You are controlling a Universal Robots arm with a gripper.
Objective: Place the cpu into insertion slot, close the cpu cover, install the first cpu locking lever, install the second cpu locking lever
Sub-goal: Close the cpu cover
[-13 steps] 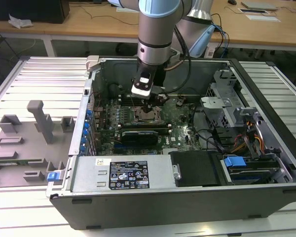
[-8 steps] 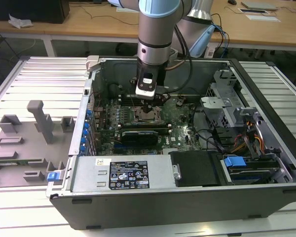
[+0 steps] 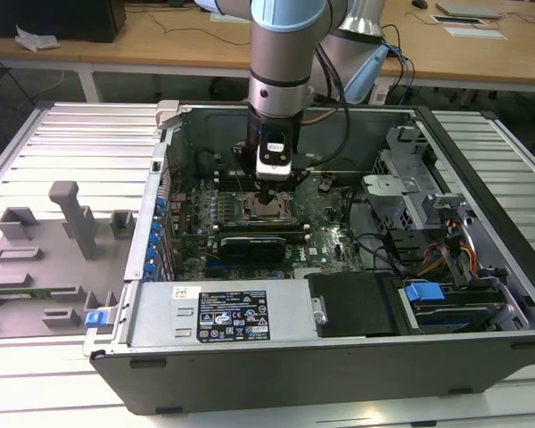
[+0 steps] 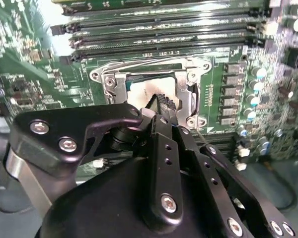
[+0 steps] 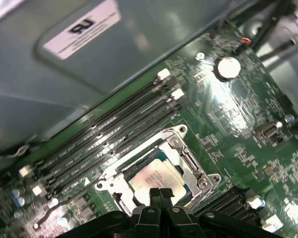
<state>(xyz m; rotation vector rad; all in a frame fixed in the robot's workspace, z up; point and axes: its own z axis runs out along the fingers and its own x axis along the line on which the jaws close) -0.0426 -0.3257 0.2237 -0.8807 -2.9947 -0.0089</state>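
Reaching down into the open computer case, the claw is clenched, its two black fingertips pressed together with nothing visible between them. In both wrist views the tips sit right over one edge of the cpu; whether they touch its top I cannot tell. The cpu lies flat inside the insertion slot, its dull silver face up and a thin green margin showing along one side. The slot's silver metal rim frames the chip all round, with screw heads at its corners. In the second wrist view the claw reaches across the chip and hides part of it, while the slot's rim shows beyond.

Just beside the slot run long black memory slots, parallel to one of its sides, on the green motherboard. A round silver coin battery sits farther off on the board. In the exterior view the arm stands upright over the middle of the case, the claw low above the slot. A long black card lies near the slot, and a labelled grey box sits along the case's near wall. The case rests on a slatted grey table, with grey fixtures on the exterior view's left.
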